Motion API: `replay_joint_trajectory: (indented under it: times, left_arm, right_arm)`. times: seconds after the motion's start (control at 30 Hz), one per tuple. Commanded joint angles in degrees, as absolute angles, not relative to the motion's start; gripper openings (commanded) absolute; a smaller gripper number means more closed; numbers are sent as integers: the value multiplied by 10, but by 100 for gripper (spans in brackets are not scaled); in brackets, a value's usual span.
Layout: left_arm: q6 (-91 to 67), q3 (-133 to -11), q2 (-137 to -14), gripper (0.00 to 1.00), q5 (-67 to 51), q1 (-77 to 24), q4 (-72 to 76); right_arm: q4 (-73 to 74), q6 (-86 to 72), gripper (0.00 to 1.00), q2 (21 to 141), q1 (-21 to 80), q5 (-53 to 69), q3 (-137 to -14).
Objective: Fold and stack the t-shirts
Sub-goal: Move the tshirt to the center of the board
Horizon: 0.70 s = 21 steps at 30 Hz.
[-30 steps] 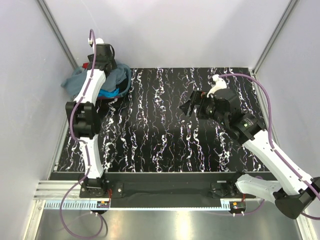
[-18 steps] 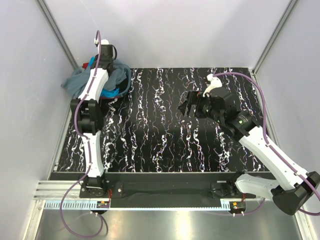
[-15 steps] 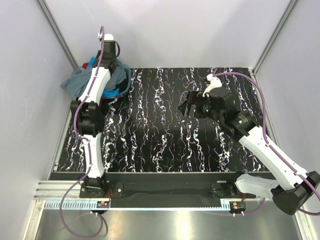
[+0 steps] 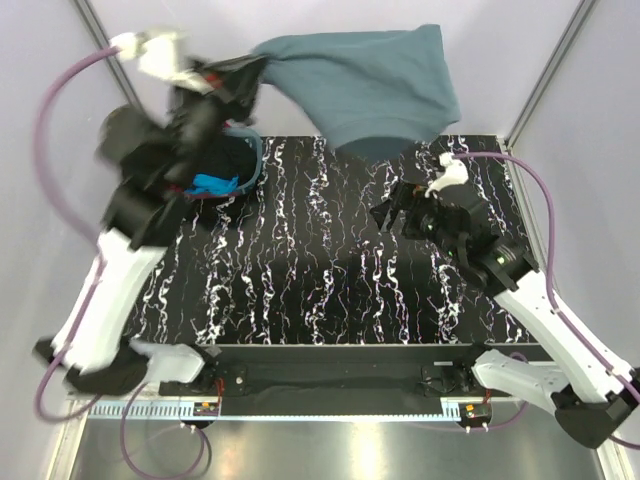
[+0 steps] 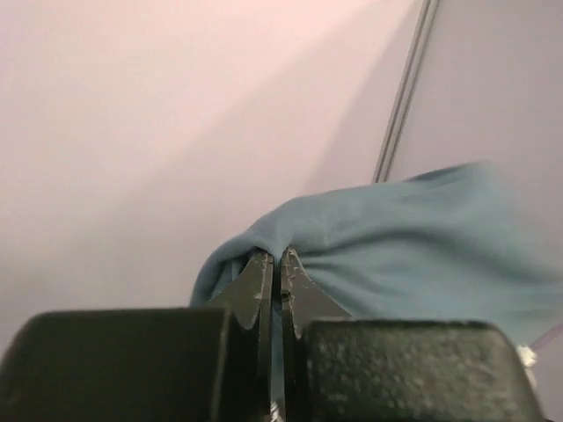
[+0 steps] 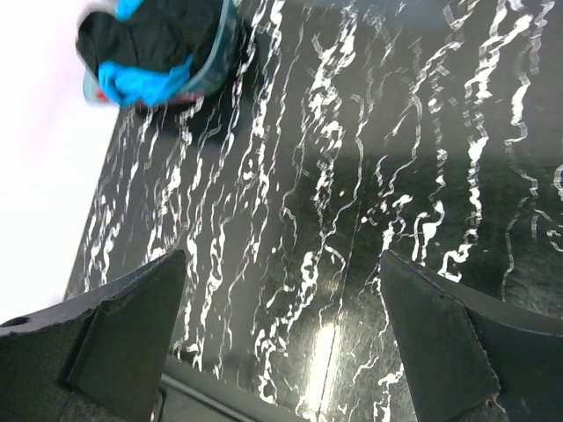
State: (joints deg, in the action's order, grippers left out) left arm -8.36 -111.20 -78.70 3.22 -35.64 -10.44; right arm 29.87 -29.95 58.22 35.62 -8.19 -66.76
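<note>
Top external view: the blue-grey t-shirt (image 4: pixel 370 85) hangs spread in the air above the far edge of the table (image 4: pixel 330 300), a bunched fold pinched in the shut left jaws. Right jaws gape wide, empty. The cloth looks light and limp; shoulders or hem likely give cleaner holds.

In top view, left arm (image 4: pixel 130 145) smeared by motion blur; laundry basket (image 4: pixel 254 156) half hidden behind it. In left wrist view, blue-grey t-shirt (image 5: pixel 396 255) blurred toward right edge.
</note>
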Motion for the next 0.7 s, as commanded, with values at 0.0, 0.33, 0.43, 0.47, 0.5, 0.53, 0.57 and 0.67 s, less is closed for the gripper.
replay_joint_trajectory:
  times: [0.0,0.33,0.43,0.47,0.5,0.53,0.57,0.67]
  left_arm:
    - [-183,-986,-746,0,-23,-342,-42]
    - [-283,-720,-770,65,46,-330,-169]
    - [-301,-694,-810,76,5,-303,-219]
    - [-300,-684,-814,79,4,-296,-226]
    - [-294,-682,-812,80,30,-289,-242]
    - [-279,-681,-809,81,52,-289,-252]
    - [-268,-685,-803,82,69,-289,-262]
    - [-226,-696,-794,86,89,-290,-293]
  right_arm:
    - [314,-328,100,542,355,-142,-652]
    - [357,-370,100,432,356,-175,-576]
    - [369,-376,100,460,355,-192,-564]
    - [374,-381,100,472,355,-200,-564]
    - [381,-388,100,484,355,-215,-565]
    - [384,-397,100,513,356,-221,-567]
    - [385,-402,100,530,355,-232,-575]
    - [388,-399,100,610,334,-224,-598]
